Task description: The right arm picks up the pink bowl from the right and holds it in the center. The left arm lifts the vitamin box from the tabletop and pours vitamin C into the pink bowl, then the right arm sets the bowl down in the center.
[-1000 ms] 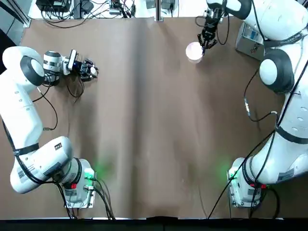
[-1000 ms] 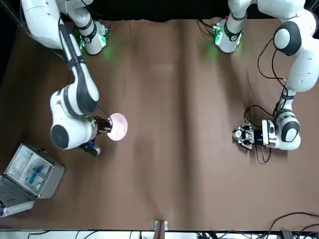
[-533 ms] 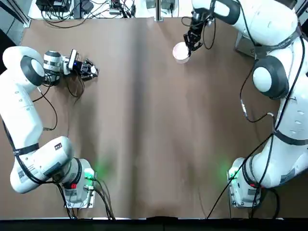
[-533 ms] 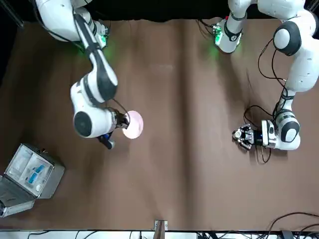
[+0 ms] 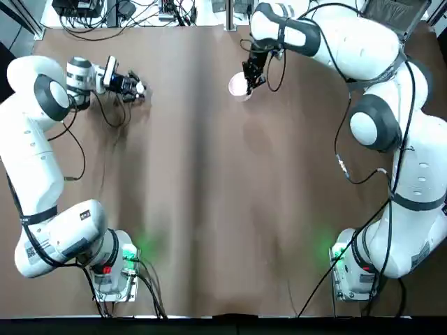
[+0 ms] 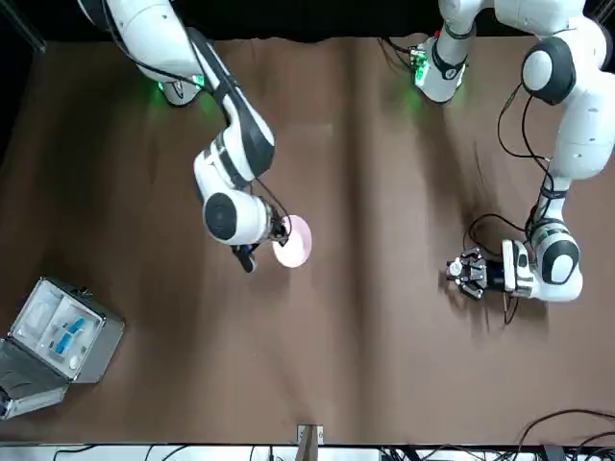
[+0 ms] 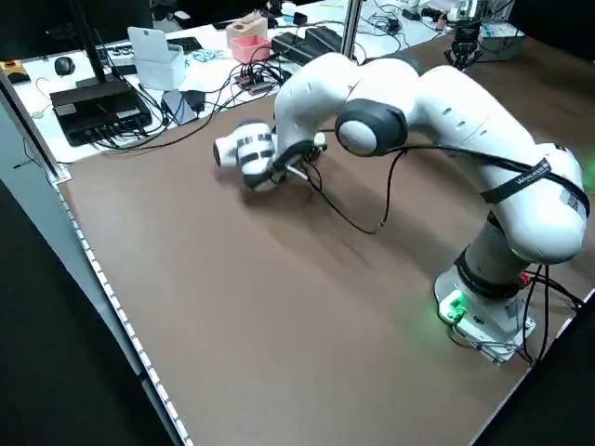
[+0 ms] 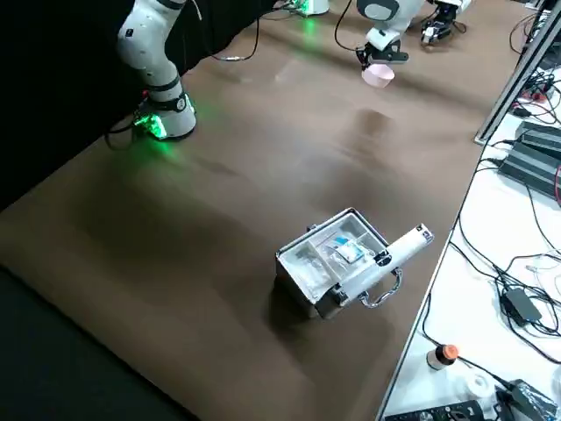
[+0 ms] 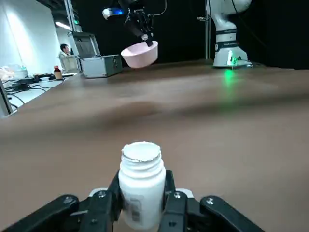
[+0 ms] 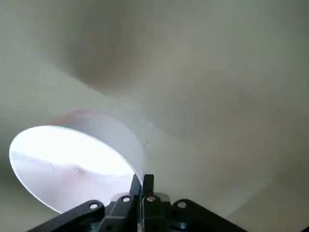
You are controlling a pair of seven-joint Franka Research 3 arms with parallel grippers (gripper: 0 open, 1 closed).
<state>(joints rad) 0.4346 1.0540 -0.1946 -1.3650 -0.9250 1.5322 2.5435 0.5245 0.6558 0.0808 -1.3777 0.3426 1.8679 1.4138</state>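
The pink bowl (image 5: 239,85) hangs above the tabletop (image 5: 209,195) at the far side, near the middle. My right gripper (image 5: 250,74) is shut on its rim, and the right wrist view shows the fingertips (image 10: 148,181) pinching the bowl's edge (image 10: 137,159). In the front view the bowl (image 6: 293,240) sits just beside that gripper (image 6: 279,230). At the far left, my left gripper (image 5: 130,86) is shut on the vitamin box (image 5: 140,88). The left wrist view shows this small white container (image 9: 140,169) upright and uncapped between the fingers (image 9: 170,188).
A grey hinged case (image 6: 53,331) lies open with blue-white contents on the robot's right side of the table, also seen in the right side view as the case (image 8: 337,263). Cables and equipment (image 5: 105,10) line the far edge. Both arm bases (image 5: 112,262) stand at the near edge.
The right arm has carried the pink bowl leftward from the far right toward the middle. The left gripper with the vitamin box has shifted slightly toward the far edge.
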